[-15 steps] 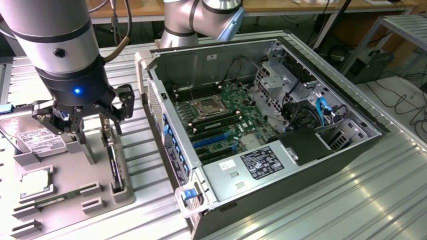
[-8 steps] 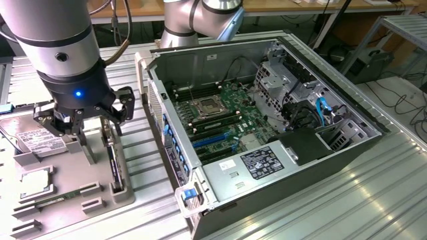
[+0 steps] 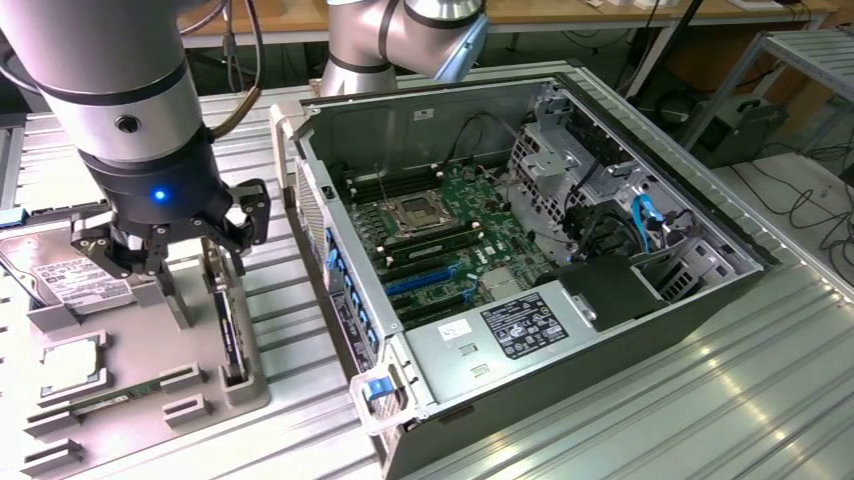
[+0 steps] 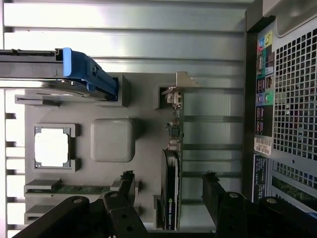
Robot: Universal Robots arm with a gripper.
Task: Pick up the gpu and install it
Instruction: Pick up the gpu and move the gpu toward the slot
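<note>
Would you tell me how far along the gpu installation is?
Nothing done yet: the thin green gpu card with silver bracket stands edgewise in the grey holder tray. In hand: the open gripper hovers astride it, ungripped. Left: pickup and seating in the open computer case.

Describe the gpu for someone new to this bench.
A gray parts tray sits on the exterior view's left, beside the open PC case. The gpu stands on edge on the tray's case side, under the gripper. Only it is a green card with a metal bracket.
</note>
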